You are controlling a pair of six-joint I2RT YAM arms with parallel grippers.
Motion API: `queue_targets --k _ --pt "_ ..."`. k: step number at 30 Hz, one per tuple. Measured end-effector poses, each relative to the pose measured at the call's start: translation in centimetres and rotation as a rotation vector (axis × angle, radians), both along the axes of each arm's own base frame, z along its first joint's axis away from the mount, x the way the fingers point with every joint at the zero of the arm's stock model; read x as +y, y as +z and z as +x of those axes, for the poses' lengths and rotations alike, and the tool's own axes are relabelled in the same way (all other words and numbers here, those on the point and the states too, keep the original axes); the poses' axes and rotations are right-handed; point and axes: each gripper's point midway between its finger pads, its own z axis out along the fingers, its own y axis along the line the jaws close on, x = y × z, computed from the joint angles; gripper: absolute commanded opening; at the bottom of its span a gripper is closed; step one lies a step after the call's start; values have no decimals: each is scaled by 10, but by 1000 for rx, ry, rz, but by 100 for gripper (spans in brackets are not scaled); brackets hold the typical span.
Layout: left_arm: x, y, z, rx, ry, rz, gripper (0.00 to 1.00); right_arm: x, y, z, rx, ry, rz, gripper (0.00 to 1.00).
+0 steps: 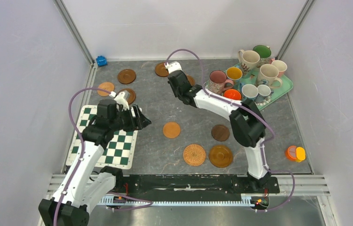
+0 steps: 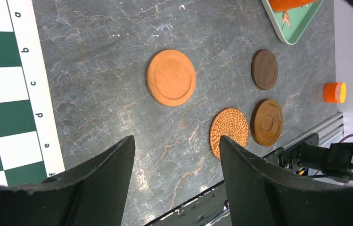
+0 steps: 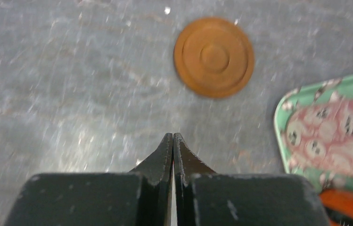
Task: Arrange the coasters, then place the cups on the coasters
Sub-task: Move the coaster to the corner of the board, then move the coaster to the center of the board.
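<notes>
Several brown coasters lie scattered on the grey table: an orange-brown one [image 1: 171, 130], a dark one [image 1: 220, 133], a woven rattan one [image 1: 194, 155] and others at the back left [image 1: 127, 76]. Several cups [image 1: 249, 60] stand together on the mint tray [image 1: 278, 96]. My left gripper [image 1: 141, 120] [image 2: 176, 141] hovers open and empty over bare table, left of the orange-brown coaster [image 2: 171, 77]. At the back middle, my right gripper [image 1: 176, 77] [image 3: 172, 135] is shut on nothing, just short of a ringed brown coaster [image 3: 213, 56].
A green-white checkered mat [image 1: 118, 150] lies at the left under the left arm. A small blue object [image 1: 101, 60] sits in the back left corner. An orange-yellow object [image 1: 295, 153] rests near the right wall. White walls close in on three sides.
</notes>
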Motion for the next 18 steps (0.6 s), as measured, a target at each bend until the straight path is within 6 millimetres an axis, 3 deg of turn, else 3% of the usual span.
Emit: queue_targets --k 5,18 --pt "2 1 0 -11 9 9 73 9 -3 52 -109 -12 -83 0" --pt "4 7 0 -44 20 16 73 -26 -66 116 -74 -37 -167 0"
